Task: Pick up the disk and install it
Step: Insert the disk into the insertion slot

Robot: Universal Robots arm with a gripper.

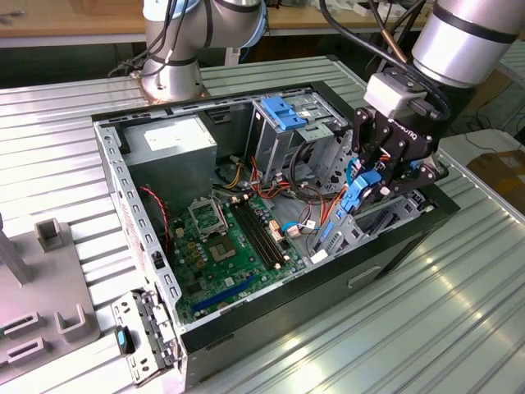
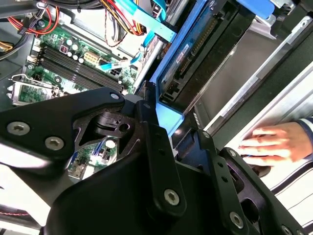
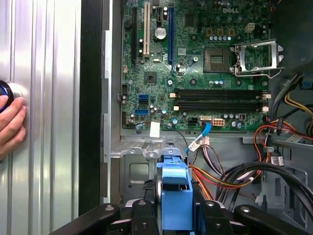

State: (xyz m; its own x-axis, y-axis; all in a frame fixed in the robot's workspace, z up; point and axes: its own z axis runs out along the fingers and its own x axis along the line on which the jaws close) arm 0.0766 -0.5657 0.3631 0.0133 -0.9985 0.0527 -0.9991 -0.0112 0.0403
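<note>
Here gripper [image 1: 371, 187] clamps the disk [image 1: 359, 199]; both wrist views show a hand [image 2: 276, 142].

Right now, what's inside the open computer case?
A green motherboard, a grey power supply, coloured wires and a metal bay with a blue bracket. The hand, shut on the disk, covers what lies beneath it.
</note>
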